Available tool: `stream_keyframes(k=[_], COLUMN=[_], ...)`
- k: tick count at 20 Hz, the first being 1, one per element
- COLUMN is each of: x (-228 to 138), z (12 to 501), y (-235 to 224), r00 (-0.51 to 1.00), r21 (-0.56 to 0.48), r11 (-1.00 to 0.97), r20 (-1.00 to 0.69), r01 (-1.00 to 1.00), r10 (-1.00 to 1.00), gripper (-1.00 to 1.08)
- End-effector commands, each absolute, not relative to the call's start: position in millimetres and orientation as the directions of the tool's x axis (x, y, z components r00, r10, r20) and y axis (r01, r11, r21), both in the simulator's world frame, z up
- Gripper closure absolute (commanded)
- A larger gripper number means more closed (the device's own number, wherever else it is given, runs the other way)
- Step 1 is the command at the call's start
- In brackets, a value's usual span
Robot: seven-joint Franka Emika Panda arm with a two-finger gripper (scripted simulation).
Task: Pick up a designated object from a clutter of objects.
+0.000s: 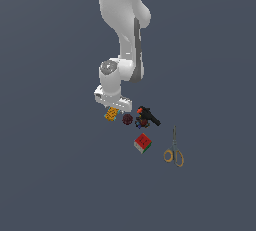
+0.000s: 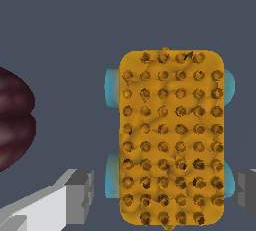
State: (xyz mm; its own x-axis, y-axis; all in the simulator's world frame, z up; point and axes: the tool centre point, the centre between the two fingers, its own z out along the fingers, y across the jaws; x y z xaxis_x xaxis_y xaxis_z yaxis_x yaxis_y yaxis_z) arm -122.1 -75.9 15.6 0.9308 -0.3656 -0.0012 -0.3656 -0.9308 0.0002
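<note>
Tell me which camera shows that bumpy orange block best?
The wrist view: the orange block fills it, studs and blue knobs clear, between the open claw fingers. The exterior view shows only a tiny orange patch under the arm.

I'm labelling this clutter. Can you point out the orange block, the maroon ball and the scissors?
orange block (image 2: 170,140): wrist view, middle of its studded top.
maroon ball (image 1: 127,119): exterior view, centre of the ball.
scissors (image 1: 174,156): exterior view, on the yellow handle loops.

Your block (image 1: 112,113) sits under the gripper (image 1: 113,106). Toward the exterior view's right of the block: ball (image 1: 127,119), then tool (image 1: 146,117). Cube (image 1: 143,143) nearer the camera, scissors (image 1: 174,151) farthest right.
</note>
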Motion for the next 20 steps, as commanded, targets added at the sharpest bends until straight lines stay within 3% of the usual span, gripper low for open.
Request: stream_keyframes(k=[1,4,5,20], x=[-121.5,-121.1,-121.1,-118.4], z=[13.9,15.2,15.2,19.8], y=[-76.0,-76.2,-76.2,-76.9], r00=[0.931,0.931,0.931,0.931], r21=[0.000,0.000,0.000,0.000], r11=[-0.931,-0.931,-0.931,-0.931], r20=[0.000,0.000,0.000,0.000], r01=[-0.366,-0.366,-0.366,-0.366], r10=[-0.366,-0.366,-0.366,-0.366], gripper=[-0.92,-0.92,1.08,1.08])
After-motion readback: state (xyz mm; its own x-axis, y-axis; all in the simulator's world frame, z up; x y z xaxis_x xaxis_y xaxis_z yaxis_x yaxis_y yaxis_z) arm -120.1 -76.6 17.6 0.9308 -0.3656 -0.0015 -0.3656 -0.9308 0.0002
